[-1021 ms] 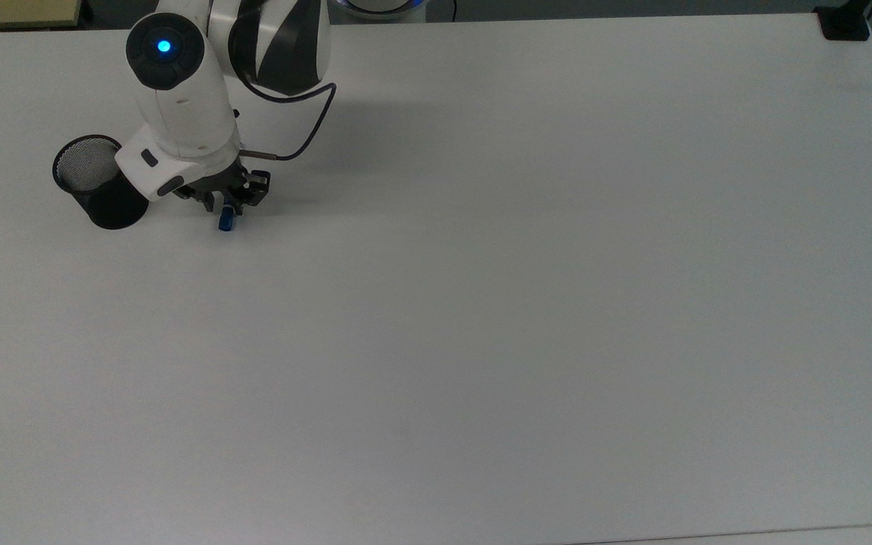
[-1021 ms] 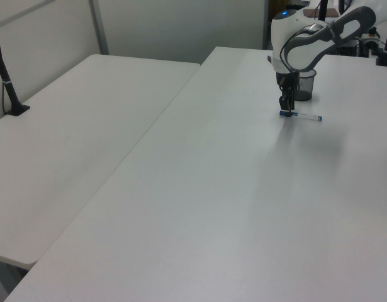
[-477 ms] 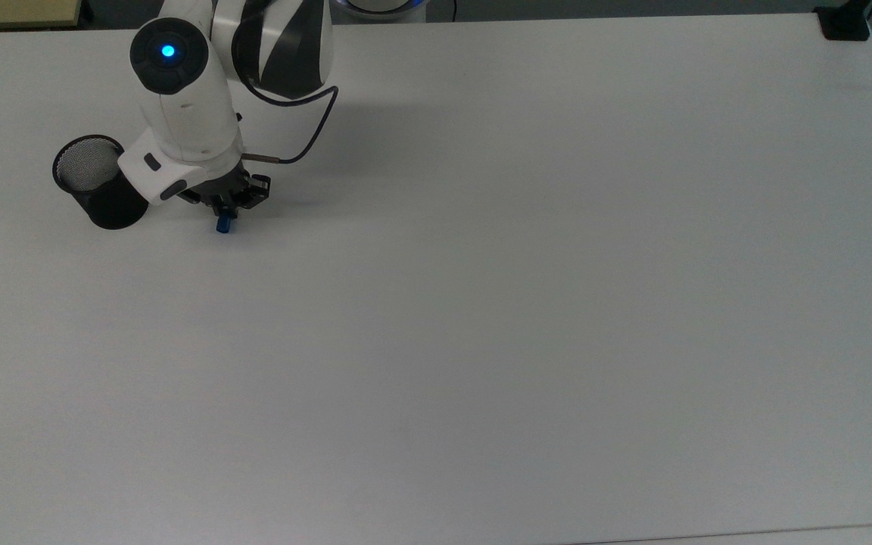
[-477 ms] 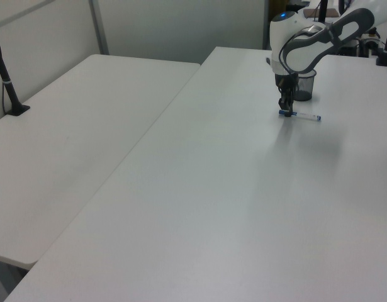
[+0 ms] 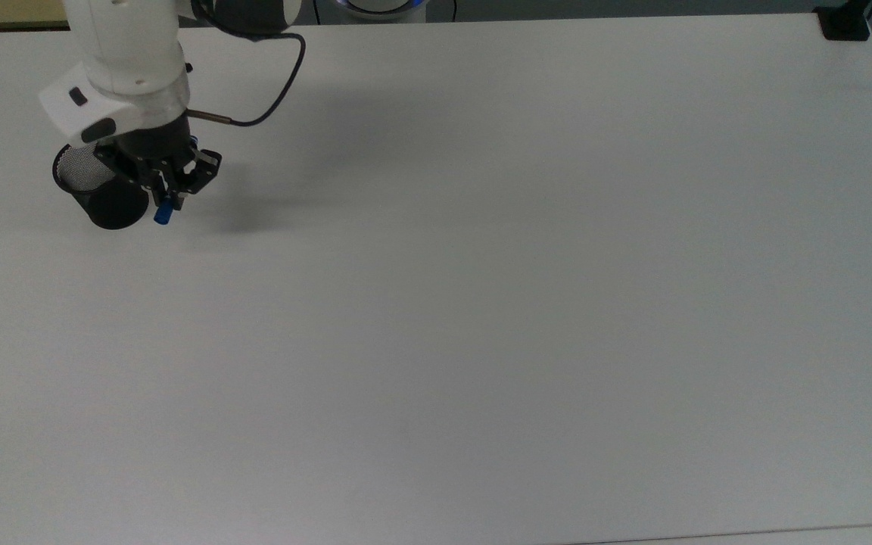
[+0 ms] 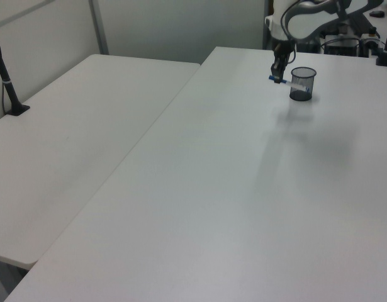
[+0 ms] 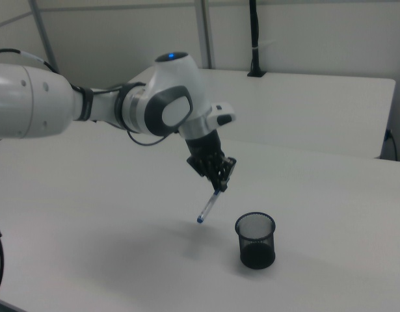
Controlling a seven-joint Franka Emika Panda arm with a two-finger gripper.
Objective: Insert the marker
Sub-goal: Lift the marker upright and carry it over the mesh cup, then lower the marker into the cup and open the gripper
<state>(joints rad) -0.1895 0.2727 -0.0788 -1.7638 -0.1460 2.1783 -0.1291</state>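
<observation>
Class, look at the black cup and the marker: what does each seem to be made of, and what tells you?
The black cup: probably metal wire mesh, matte black; its wall shows a fine see-through grid. The marker: likely smooth plastic, with a white barrel and a blue end, held off the table in the gripper, whose jaws are shut on it.
</observation>
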